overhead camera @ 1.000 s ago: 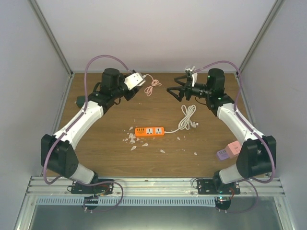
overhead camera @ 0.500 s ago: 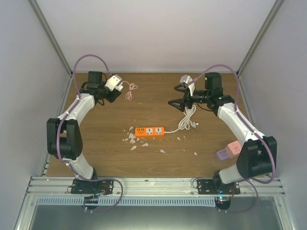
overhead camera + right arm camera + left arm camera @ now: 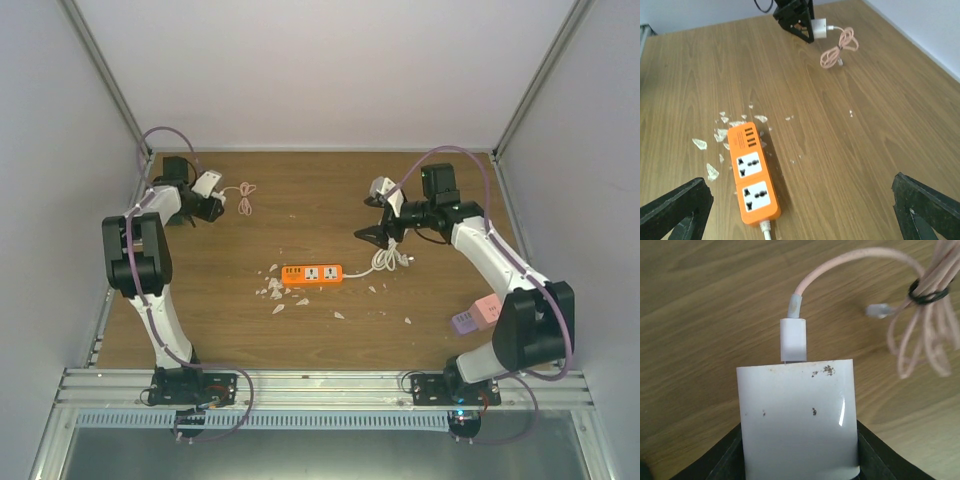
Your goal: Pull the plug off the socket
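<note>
So the left gripper [image 3: 800,456] is partly closed on the plug [image 3: 799,410], that white block. The black fingers [image 3: 720,460] squeeze it from both sides, so it's a firm hold. A short white USB end [image 3: 793,337] sticks out of the plug's front, and a pink cable [image 3: 840,262] runs from it to a loose bundle [image 3: 927,325] pinched by a black tie [image 3: 924,291]. The bundle lies on the wood just beside the plug.

In the top view, the left arm is folded right back, so the plug sits at the far left corner of the table [image 3: 300,205]. I can't tell whether the plug touches the wood or hangs just over it.

The orange strip [image 3: 311,273] lies flat mid-table, well apart from the plug. Its white cord [image 3: 392,255] leaves the right end and coils up just beside it. Small white scraps [image 3: 272,290] are scattered around the strip's left end and in front of it.

The right gripper [image 3: 800,200] is spread as wide as it goes and has nothing in it. It hangs above the table near the coil, and its camera looks down at the strip.

A pink block [image 3: 488,308] and a purple block [image 3: 464,322] sit together by the right arm's base.
</note>
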Robot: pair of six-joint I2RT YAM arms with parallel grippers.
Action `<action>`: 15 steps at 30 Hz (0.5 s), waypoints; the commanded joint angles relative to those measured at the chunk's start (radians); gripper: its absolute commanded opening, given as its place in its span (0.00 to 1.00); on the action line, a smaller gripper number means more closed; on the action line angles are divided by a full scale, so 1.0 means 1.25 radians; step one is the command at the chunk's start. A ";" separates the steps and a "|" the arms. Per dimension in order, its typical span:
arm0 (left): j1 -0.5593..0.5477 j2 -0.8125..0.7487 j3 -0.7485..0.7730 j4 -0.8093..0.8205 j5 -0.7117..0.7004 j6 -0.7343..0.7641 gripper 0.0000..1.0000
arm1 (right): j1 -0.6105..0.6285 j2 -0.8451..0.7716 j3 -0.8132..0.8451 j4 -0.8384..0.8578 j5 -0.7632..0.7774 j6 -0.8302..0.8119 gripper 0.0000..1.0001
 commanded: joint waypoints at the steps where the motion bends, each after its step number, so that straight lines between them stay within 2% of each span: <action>1: 0.016 0.043 0.041 -0.023 -0.033 -0.015 0.35 | 0.003 0.032 0.000 -0.090 0.064 -0.110 0.98; 8: 0.023 0.074 0.042 -0.044 -0.076 -0.015 0.36 | 0.004 0.089 0.023 -0.243 0.189 -0.234 0.91; 15: 0.023 0.082 0.031 -0.051 -0.100 -0.025 0.41 | 0.003 0.110 -0.017 -0.279 0.291 -0.316 0.85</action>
